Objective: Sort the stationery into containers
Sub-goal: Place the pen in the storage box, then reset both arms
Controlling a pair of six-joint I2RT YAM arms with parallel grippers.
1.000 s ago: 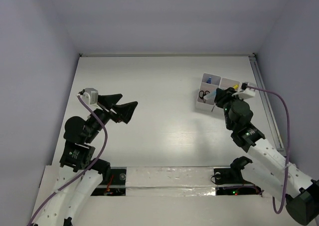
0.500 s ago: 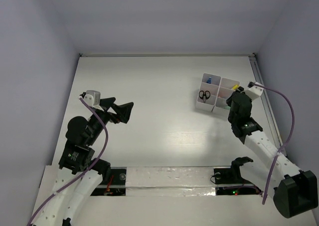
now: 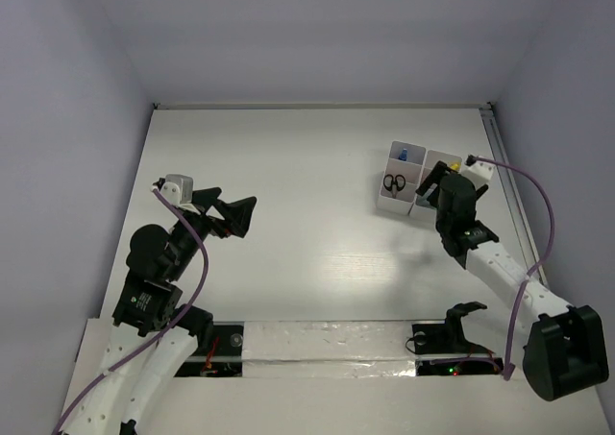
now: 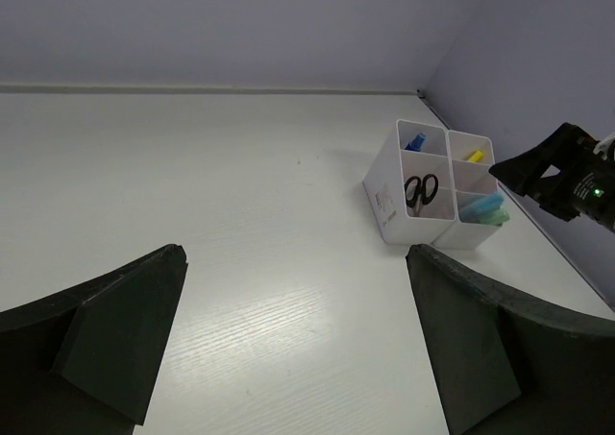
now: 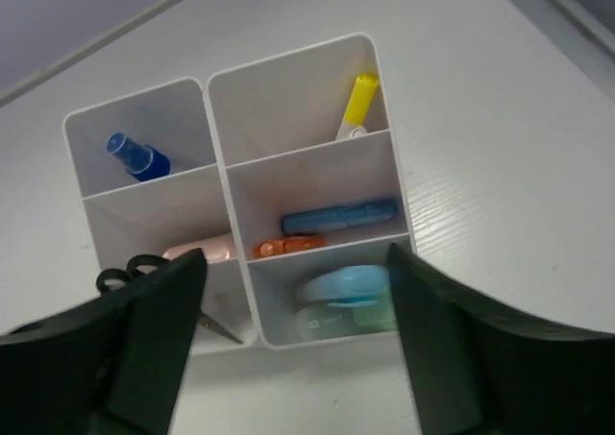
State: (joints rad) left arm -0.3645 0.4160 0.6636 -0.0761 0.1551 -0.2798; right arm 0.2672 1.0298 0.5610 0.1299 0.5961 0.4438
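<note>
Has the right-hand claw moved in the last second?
Yes: the right gripper has shifted slightly right against the white containers, and its jaws have opened.

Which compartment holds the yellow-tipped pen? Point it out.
The far end compartment of the three-part box; the yellow-tipped pen leans there alone, the others hold markers or a teal piece.

White perforated arm links (image 3: 502, 274), black round joint housings (image 3: 144, 302), black wedge-shaped fingers (image 4: 113, 331), purple cables (image 3: 198, 254) looped to white wrist camera blocks (image 3: 177, 183), green LED (image 4: 598, 191).
</note>
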